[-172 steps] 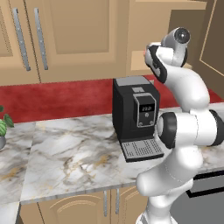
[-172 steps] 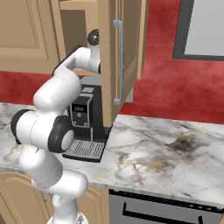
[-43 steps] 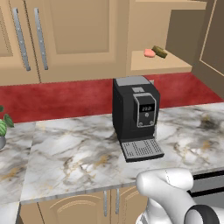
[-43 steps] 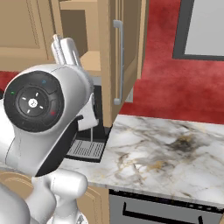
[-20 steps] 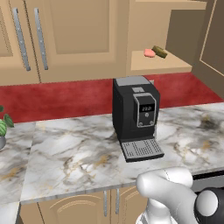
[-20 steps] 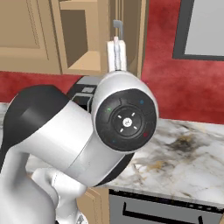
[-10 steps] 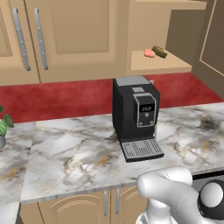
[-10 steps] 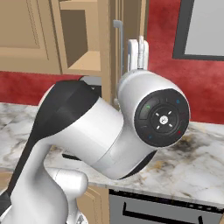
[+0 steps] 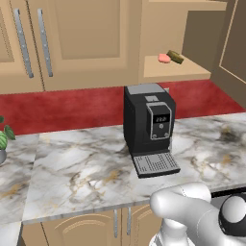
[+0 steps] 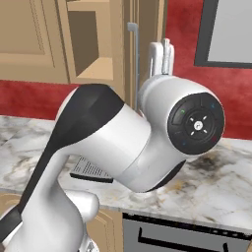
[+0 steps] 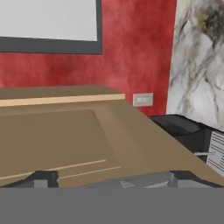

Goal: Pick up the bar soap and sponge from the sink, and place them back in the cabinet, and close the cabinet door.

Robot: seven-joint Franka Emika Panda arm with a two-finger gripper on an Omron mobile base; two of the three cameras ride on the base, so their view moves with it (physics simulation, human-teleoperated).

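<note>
On the open cabinet's (image 9: 175, 72) shelf lie the pink bar soap (image 9: 164, 58) and, just right of it, the yellow-brown sponge (image 9: 175, 56). The cabinet door (image 9: 236, 48) stands swung out at the right. In the right base view the white hand (image 10: 162, 58) is up beside the door's silver handle (image 10: 133, 59). In the hand view my gripper (image 11: 116, 181) is open, its dark fingertips (image 11: 41, 179) far apart in front of the door's tan panel (image 11: 65, 131). A grey strip, maybe the handle, lies low between them. The sink is out of view.
A black coffee machine (image 9: 149, 127) stands on the marble counter (image 9: 77, 168) under the cabinet. Shut wall cabinets (image 9: 72, 38) hang to the left against the red wall (image 9: 57, 108). My arm's large joint (image 10: 194, 123) blocks much of the right base view. An oven front (image 10: 182, 234) sits below the counter.
My arm's big joint has swung right across the right base view, and the hand has come up beside the door handle. Soap and sponge have not moved.
</note>
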